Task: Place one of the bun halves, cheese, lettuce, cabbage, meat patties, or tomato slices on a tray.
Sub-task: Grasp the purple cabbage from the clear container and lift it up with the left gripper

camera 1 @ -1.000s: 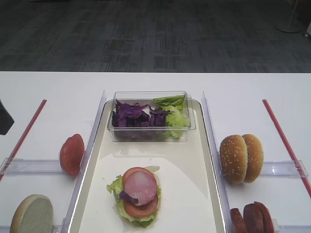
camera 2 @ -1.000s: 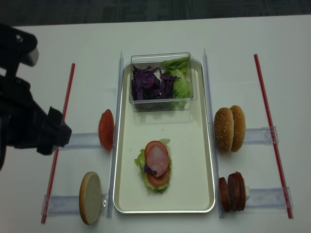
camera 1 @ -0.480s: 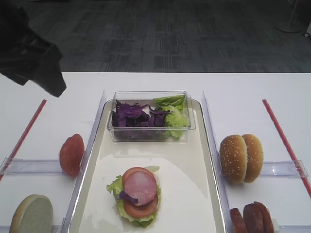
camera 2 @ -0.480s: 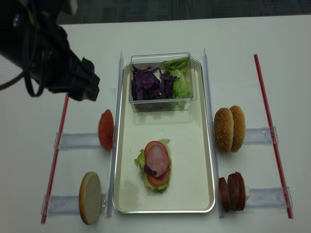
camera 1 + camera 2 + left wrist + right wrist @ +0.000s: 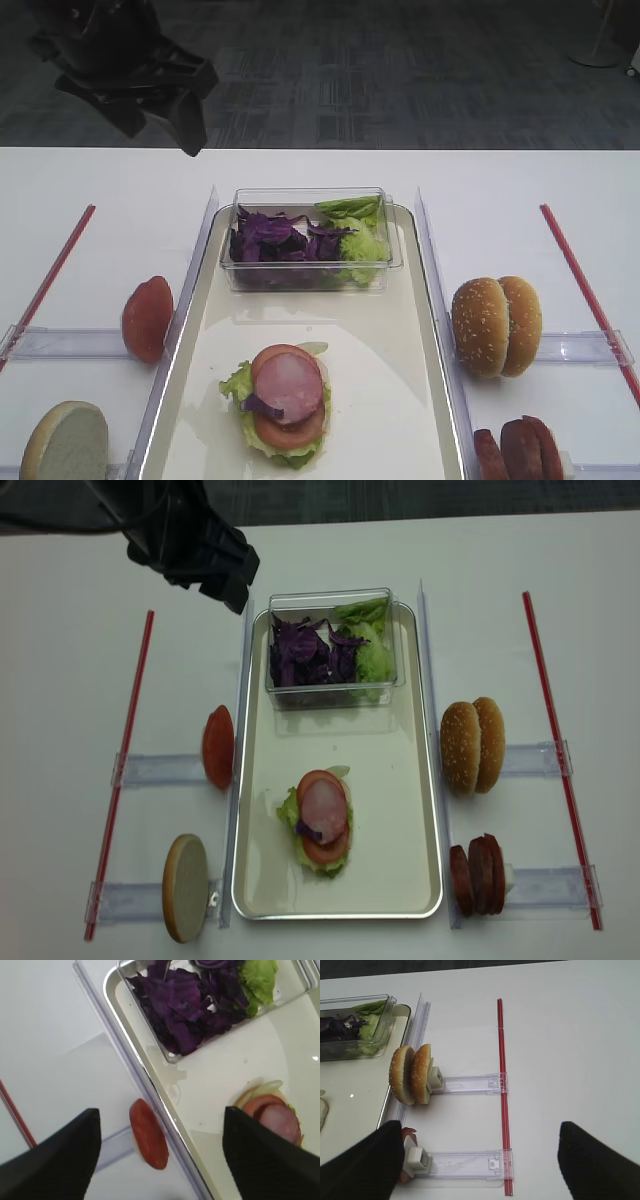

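Note:
My left gripper (image 5: 236,592) hangs open and empty over the tray's (image 5: 415,780) far-left corner. In the left wrist view its fingers (image 5: 60,1160) frame an upright tomato slice (image 5: 148,1134) outside the rim. The clear box holds cabbage (image 5: 305,650) and lettuce (image 5: 375,658). A stack (image 5: 323,822) of lettuce, tomato, a pink slice and cabbage lies on the tray. One bun half (image 5: 186,887) stands lower left, two bun halves (image 5: 474,745) at right, meat patties (image 5: 478,873) below them. My right gripper (image 5: 480,1170) is open and out of the fixed cameras' view. Cheese is out of view.
Two red sticks (image 5: 122,770) (image 5: 560,750) run along the table's left and right sides. Clear plastic holders (image 5: 160,770) (image 5: 545,885) lie beside the tray, and clear rails (image 5: 243,660) flank its long edges. The table's far edge (image 5: 320,150) lies behind the box.
My left arm has swung from the table's left edge up and to the right, ending near the box's far-left corner. The food has not moved.

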